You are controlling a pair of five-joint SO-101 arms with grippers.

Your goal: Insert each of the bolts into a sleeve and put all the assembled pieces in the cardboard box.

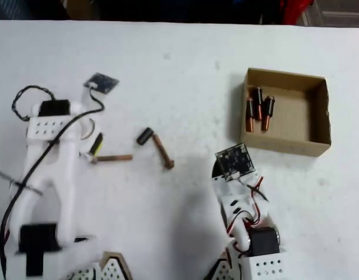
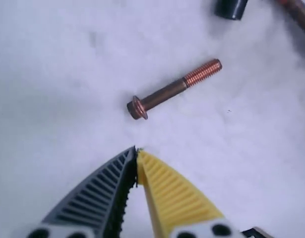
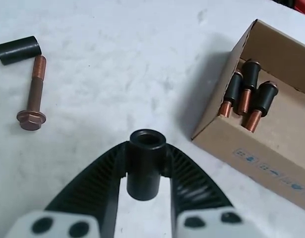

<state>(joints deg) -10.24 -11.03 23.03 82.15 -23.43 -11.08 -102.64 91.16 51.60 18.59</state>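
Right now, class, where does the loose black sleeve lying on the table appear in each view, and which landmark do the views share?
High view: loose sleeve mid-table, left of the cardboard box.
Left wrist view: loose sleeve beyond the lone bolt, cut by the frame edge.
Right wrist view: loose sleeve beyond the held sleeve in the right hand.
Shared landmark: the second bolt, its threaded end beside the loose sleeve.
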